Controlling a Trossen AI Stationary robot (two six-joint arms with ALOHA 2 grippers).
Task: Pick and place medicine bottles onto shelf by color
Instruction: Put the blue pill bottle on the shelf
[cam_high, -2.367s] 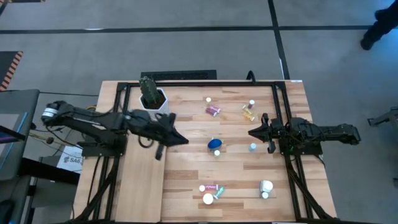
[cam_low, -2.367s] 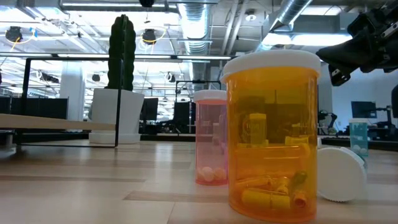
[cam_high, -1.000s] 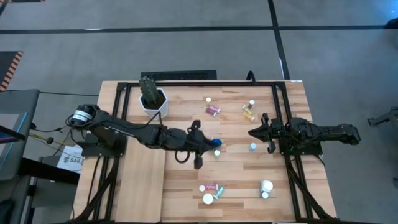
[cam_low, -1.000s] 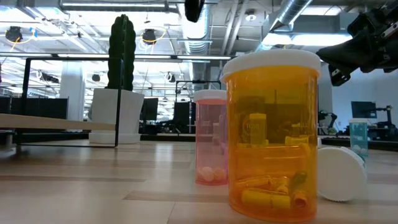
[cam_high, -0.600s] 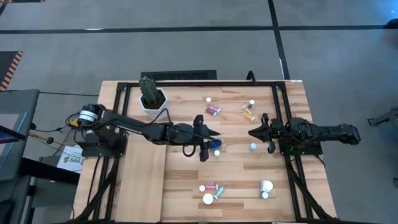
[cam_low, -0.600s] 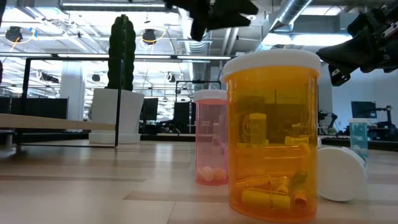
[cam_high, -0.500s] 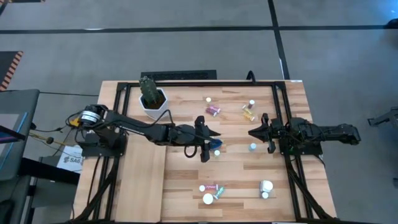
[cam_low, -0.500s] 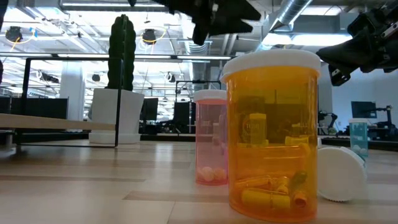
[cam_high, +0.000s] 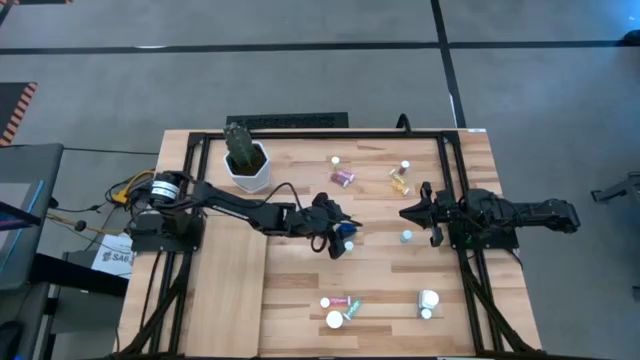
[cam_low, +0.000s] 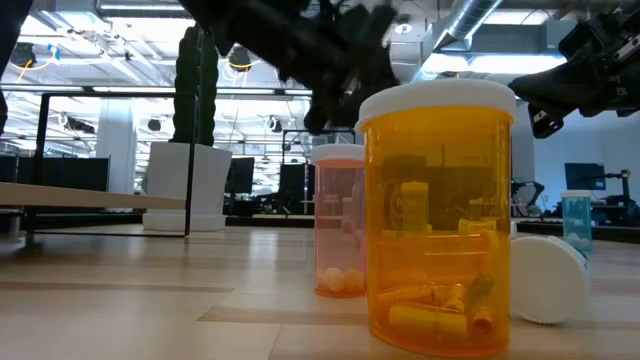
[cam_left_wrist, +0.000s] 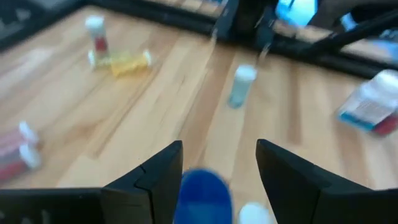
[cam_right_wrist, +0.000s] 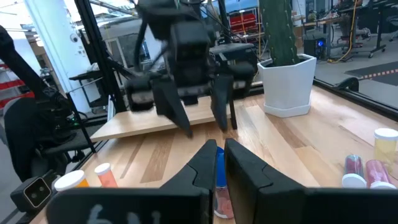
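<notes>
near edge: pink and green bottles (cam_high: 346, 303) lie together by the bench front, with an upright white-capped amber bottle just beside them; a white bottle (cam_high: 429, 299) sits to their right.
low view foreground: amber bottle (cam_low: 437, 215) stands upright closest to the camera, a pink bottle (cam_low: 339, 220) upright just behind it, a white cap (cam_low: 547, 279) on edge beside the amber one.
blue bottle: blue bottle (cam_high: 347, 232) lies mid-bench, directly under the left gripper; in the left wrist view it sits between the two fingers (cam_left_wrist: 201, 194), white cap (cam_left_wrist: 253, 213) beside it.
left gripper: left gripper (cam_high: 338, 231) is reached out to bench centre, fingers spread either side of the blue bottle, not closed on it; contact cannot be told.
teal bottle: small teal bottle (cam_high: 406, 236) stands upright between the two grippers, near the right one.
right gripper: right gripper (cam_high: 408, 213) hangs over the right side of the bench, fingers clenched together, nothing in them.
shelf: pale board (cam_high: 228, 290) lies along the left side of the bench, no bottles on it.
far side: pink bottle (cam_high: 343, 177) lies on its side, amber bottle (cam_high: 400, 184) lies near it, and a small red-and-white bottle (cam_high: 405, 167) is just behind that.
pot: white pot with cactus (cam_high: 246, 160) sits at the far left corner.
</notes>
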